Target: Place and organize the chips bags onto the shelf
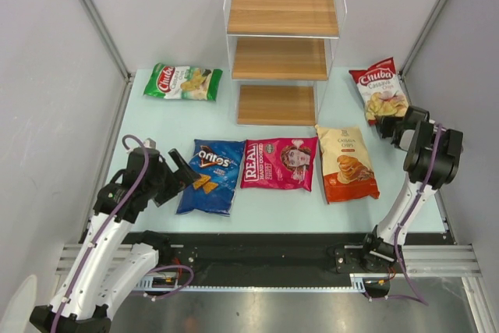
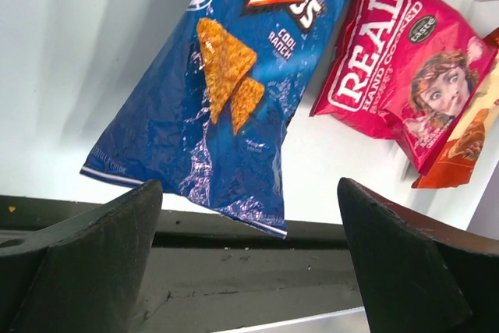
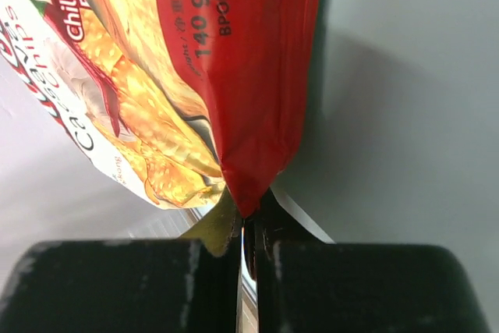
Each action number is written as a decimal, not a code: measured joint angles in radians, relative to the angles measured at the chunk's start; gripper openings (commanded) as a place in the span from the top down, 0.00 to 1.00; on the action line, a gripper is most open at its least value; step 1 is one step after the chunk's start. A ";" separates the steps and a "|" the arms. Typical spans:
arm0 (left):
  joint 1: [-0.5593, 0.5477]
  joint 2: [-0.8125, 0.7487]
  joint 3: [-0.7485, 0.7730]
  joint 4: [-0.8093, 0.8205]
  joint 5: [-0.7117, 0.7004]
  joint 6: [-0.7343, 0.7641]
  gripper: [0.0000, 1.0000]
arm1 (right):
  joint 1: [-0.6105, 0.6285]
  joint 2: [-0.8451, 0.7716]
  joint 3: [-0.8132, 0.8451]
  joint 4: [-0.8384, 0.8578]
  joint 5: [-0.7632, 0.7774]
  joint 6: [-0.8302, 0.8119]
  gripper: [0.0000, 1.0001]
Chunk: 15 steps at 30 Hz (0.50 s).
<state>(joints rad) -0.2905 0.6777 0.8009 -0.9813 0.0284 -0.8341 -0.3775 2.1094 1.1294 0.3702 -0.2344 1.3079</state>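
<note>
The shelf [image 1: 284,13], white wire with three wooden steps, stands at the back centre with bare boards. Five chips bags lie on the table: green Chuba [image 1: 182,82] back left, red Chuba cassava [image 1: 379,90] back right, blue Doritos [image 1: 210,175], pink Real [image 1: 279,163] and an orange-and-cream bag [image 1: 347,163] in a front row. My right gripper [image 1: 387,124] [image 3: 249,228] is shut on the near edge of the red Chuba bag [image 3: 234,76]. My left gripper [image 1: 187,173] [image 2: 249,193] is open, nothing between its fingers, at the Doritos bag's [image 2: 226,99] near left corner.
Grey walls close in the table on the left, back and right. A black rail [image 1: 257,249] runs along the near edge between the arm bases. In the left wrist view the Real bag [image 2: 398,76] lies just right of the Doritos, the orange bag [image 2: 460,154] beyond.
</note>
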 measured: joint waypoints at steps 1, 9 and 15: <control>0.000 -0.001 0.000 0.007 -0.001 0.000 0.01 | -0.002 -0.029 -0.035 -0.006 -0.014 -0.015 1.00; 0.000 -0.002 0.000 0.064 0.002 0.007 0.01 | -0.003 -0.307 -0.261 -0.146 -0.082 -0.093 1.00; 0.000 0.044 -0.003 0.143 0.037 0.034 0.01 | -0.051 -0.587 -0.309 -0.252 -0.151 -0.102 1.00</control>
<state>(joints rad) -0.2905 0.7216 0.7975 -0.8387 0.0650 -0.7998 -0.4282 1.5227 0.8207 0.1181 -0.3859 1.2060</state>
